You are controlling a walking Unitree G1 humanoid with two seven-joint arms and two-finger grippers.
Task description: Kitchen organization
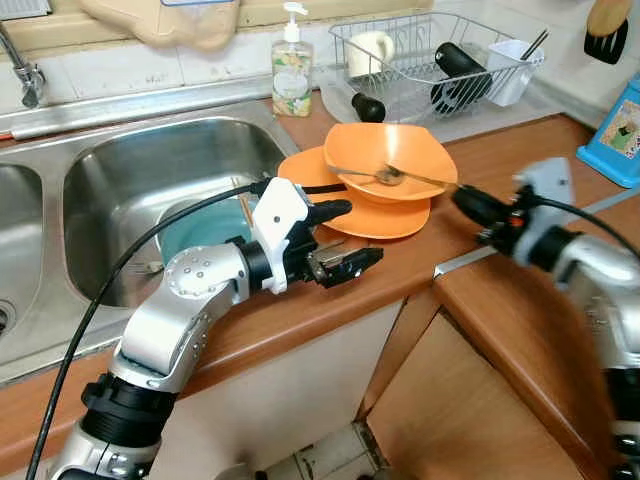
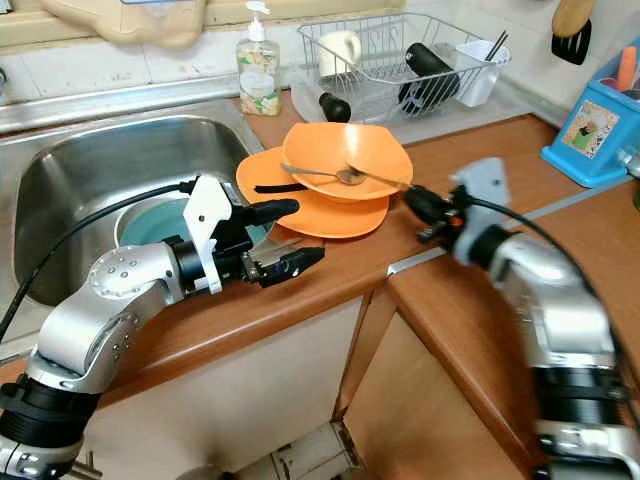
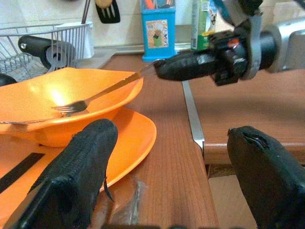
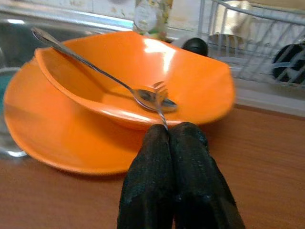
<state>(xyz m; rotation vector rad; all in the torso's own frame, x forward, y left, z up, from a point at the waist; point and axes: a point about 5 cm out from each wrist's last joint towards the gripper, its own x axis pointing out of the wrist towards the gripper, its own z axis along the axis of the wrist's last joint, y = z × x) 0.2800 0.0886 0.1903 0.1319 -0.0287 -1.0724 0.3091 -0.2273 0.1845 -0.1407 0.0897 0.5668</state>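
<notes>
An orange bowl point(image 1: 400, 158) sat on top of an orange plate point(image 1: 330, 195), and both stood on the wooden desk point(image 1: 480, 165) just beside the steel sink point(image 1: 150, 170). Inside the bowl lay a spoon point(image 4: 143, 98) and a fork point(image 3: 90, 101), their heads touching near the bowl's middle, the spoon's handle rising over the rim on the sink side.

The right gripper point(image 4: 167, 131) reached in from the side of the bowl away from the sink, its jaws pressed together on the fork's handle, which slanted out over the bowl's rim toward them. The fork's tines rested against the spoon's head in the bowl.

The left gripper point(image 1: 340, 240) hovered low over the desk edge in front of the plate, its jaws spread wide with nothing between them, pointed toward the bowl. A black strip point(image 2: 278, 187) lay across the plate on the side nearest the sink.

Within the sink sat a teal bowl point(image 1: 200, 225), close to the plate's rim. Behind the orange bowl stood a wire dish rack point(image 1: 440, 60) holding a mug point(image 1: 372, 50) and a white cutlery cup point(image 1: 515, 65). A soap dispenser point(image 1: 292, 65) stood beside the rack, behind the sink's corner. A blue box point(image 1: 615, 135) stood on the desk well apart from the bowl, past the rack.
</notes>
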